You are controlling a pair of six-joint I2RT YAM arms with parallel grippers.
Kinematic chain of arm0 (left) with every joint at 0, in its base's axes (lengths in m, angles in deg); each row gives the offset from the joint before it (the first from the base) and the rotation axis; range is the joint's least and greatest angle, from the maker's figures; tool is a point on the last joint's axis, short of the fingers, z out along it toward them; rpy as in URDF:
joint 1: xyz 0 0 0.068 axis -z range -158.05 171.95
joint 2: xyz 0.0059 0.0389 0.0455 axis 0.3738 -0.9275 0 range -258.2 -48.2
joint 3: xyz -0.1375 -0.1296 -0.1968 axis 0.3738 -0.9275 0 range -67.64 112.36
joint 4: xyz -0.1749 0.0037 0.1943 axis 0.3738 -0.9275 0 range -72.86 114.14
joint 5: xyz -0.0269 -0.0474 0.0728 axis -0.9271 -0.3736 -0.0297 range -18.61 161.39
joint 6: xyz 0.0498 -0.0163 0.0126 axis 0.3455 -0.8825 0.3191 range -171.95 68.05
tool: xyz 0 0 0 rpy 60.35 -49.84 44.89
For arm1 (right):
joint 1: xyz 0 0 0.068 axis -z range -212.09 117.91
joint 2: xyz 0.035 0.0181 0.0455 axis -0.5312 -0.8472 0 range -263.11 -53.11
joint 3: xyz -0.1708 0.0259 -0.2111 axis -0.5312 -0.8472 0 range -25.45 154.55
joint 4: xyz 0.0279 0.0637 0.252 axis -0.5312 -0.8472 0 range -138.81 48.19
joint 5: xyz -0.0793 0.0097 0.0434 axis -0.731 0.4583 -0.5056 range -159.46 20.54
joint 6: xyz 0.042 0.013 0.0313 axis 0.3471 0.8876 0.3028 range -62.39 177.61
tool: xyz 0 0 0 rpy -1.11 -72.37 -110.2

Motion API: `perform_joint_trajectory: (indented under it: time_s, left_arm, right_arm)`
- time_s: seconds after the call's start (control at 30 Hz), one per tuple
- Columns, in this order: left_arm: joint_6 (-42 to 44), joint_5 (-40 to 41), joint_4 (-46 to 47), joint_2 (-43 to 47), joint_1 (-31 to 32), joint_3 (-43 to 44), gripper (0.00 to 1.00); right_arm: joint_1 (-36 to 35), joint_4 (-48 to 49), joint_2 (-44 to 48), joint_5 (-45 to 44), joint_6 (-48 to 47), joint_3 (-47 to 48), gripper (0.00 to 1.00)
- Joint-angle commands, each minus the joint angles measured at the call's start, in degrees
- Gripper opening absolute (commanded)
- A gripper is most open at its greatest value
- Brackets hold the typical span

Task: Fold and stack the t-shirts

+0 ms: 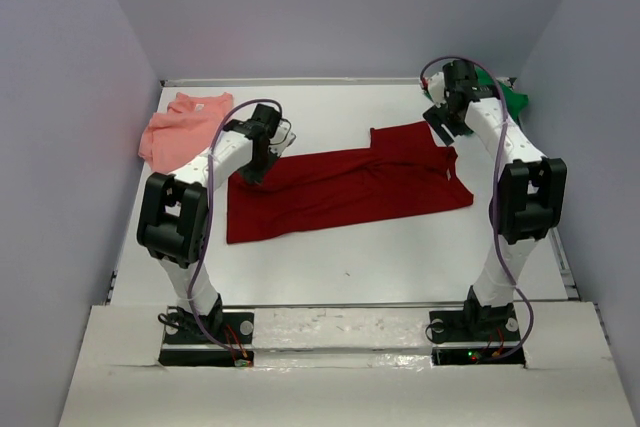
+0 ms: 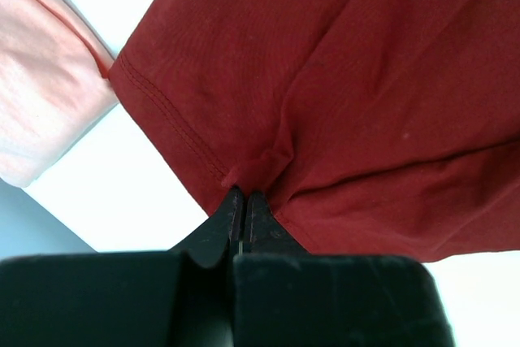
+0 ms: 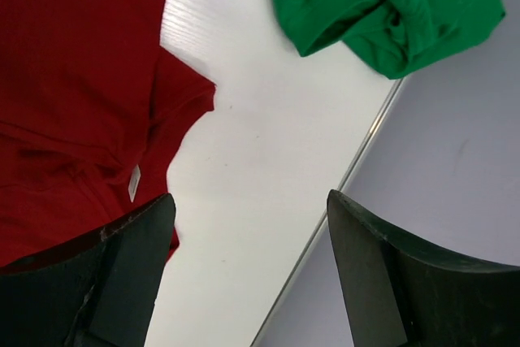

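Across the middle of the top view, we saw the dark red shirt (image 1: 340, 192) lying flat on the table (image 1: 400, 257). The salmon pink shirt (image 1: 180, 127) lay at upper left and the green shirt (image 1: 512, 99) was crumpled in the upper right corner. The left end effector (image 2: 244, 197) was pinched tight on the red shirt's hemmed edge, with cloth puckering at its tips. The right end effector (image 3: 250, 201) stood wide over bare table beside the red shirt's sleeve, holding nothing. We judged a fold of the red shirt to be in hand. To do it well, the right one would need a matching edge, so both could lift evenly and lay the cloth down smooth.
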Motion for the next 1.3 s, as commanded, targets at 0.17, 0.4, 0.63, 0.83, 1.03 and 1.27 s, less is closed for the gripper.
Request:
perform_joint_trajectory:
  time_s: [0.17, 0.4, 0.63, 0.83, 1.03, 1.27]
  left_arm:
    - [-1.94, 2.46, -2.03, -1.60, 0.25, -3.91, 0.00]
    - [-2.29, 1.14, 0.52, -2.65, 0.34, -6.89, 0.00]
    - [-3.08, 2.54, 2.10, -4.15, 0.25, -7.51, 0.14]
    - [-3.61, 7.20, 3.15, -5.03, 0.25, -7.51, 0.50]
    - [-4.22, 11.33, 2.98, -5.47, 0.25, -6.98, 0.52]
    - [-4.05, 16.25, 2.98, -3.19, 0.25, -6.64, 0.66]
  right_arm:
    - [0.44, -0.87, 5.03, -2.37, -2.25, 2.55, 0.82]
    - [0.97, -0.96, 5.82, -2.28, -2.34, 1.85, 0.82]
    - [0.97, -0.96, 6.09, -2.02, -2.08, 0.18, 0.83]
    - [0.97, -0.96, 6.79, -1.84, -1.99, -1.23, 0.83]
    - [1.50, -0.96, 7.14, -1.84, -1.99, -1.49, 0.83]
    - [1.50, -0.96, 7.32, -1.58, -1.90, -2.28, 0.83]
